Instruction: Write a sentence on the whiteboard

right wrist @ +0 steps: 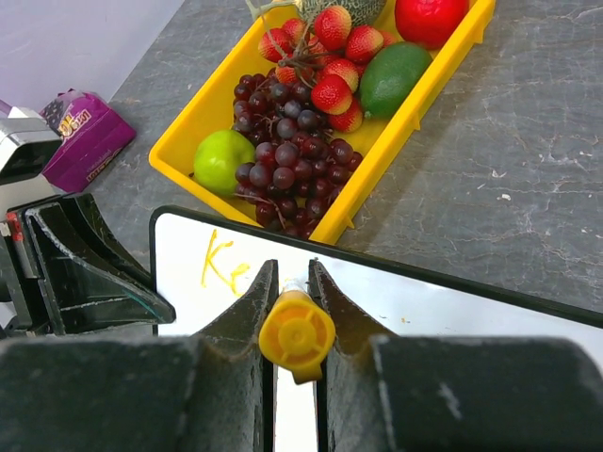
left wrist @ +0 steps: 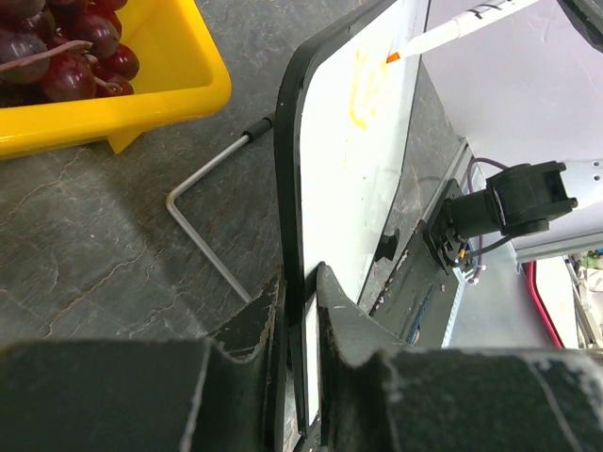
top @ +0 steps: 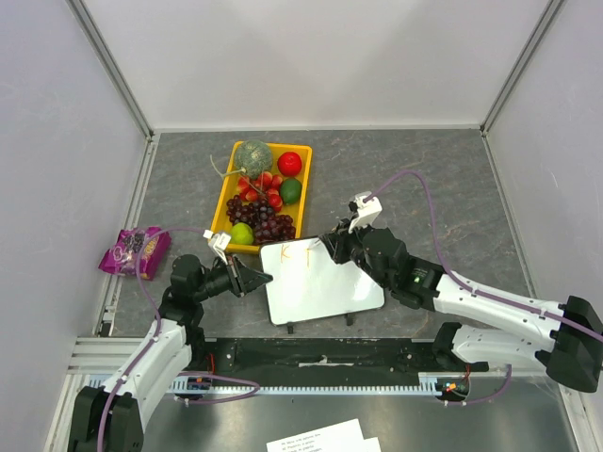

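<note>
The grey, stone-patterned desk (top: 424, 179) carries the whiteboard (top: 325, 287) at its near middle. It is a glossy white rectangle with rounded corners and a thin dark frame, propped at a tilt on a bent metal wire stand (left wrist: 203, 226) behind it. Just beyond the whiteboard's far left corner sits the yellow tray (top: 224, 188), smooth-walled plastic heaped with fruit: dark grapes (right wrist: 283, 151), strawberries, a green apple, an avocado, a red apple and a netted melon. Well to the whiteboard's left lies a crinkly purple snack packet (top: 137, 250).

The left pincer (top: 262, 279) pinches the whiteboard's left edge, one black finger on each face, bracing it. The right pincer (top: 330, 243), over the whiteboard's far edge, is clamped on a marker (left wrist: 462, 26). The marker has a slim white barrel and an orange nib, and its round yellow butt shows between the fingers. The nib is at the surface near the far left corner; whether it touches cannot be told.

The sentence (right wrist: 221, 266) is barely begun: a few orange strokes, roughly "Ke", in that corner, with the rest of the whiteboard bare. Writing looks to be in its earliest part. The next move likely calls for light, even nib pressure while travelling rightward along the line. Meanwhile the left grip has to resist that push, since the slick board could pivot on its stand.
</note>
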`<state>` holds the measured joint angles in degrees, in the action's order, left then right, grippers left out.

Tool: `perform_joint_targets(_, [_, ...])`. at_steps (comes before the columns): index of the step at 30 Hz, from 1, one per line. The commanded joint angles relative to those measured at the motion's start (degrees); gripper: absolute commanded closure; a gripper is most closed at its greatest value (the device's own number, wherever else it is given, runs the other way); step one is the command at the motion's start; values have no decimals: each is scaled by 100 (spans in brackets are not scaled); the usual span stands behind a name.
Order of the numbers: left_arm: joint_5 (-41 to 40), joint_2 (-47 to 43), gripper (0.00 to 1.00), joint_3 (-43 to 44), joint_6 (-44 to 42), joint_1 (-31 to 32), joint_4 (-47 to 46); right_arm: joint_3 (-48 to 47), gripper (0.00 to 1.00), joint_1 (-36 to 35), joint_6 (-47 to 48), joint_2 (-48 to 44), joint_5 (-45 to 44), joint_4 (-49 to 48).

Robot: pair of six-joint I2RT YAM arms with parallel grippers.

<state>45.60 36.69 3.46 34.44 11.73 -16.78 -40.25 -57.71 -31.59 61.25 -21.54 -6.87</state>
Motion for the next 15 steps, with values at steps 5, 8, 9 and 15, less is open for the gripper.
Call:
perform_joint_targets(5, [-69, -39, 98, 23, -218, -4, -133, 122, 100, 94, 22, -228, -439, 81])
perform_joint_targets(8, [-69, -48, 98, 23, -218, 5, -133, 149, 100, 94, 22, -281, -404, 160])
perform_joint_targets(9, [-61, -48, 98, 23, -218, -4, -133, 158, 100, 94, 22, -281, -395, 169])
perform_joint_targets(15, [-69, -48, 98, 23, -218, -4, -133, 245, 100, 94, 13, -342, -175, 204])
